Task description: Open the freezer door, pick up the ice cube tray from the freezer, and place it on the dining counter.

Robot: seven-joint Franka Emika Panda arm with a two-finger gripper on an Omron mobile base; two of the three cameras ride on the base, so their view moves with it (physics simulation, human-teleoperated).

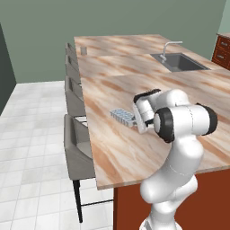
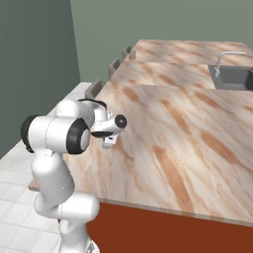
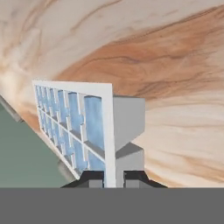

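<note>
In the left base view we see grey stools (image 1: 77, 148), then the ice cube tray (image 1: 123, 116) over the dining counter (image 1: 179, 96), its rim pinched between our gripper's (image 3: 113, 177) closed-in fingers; sink (image 1: 179, 62) far right.

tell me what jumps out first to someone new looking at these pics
The white arm's end effector grips the rim of the ice cube tray, holding it low over the near left part of the long dining counter. In the hand view the tray looms large, its blue cubes in a white grid. A sink with faucet sits at the counter's far right.
</note>
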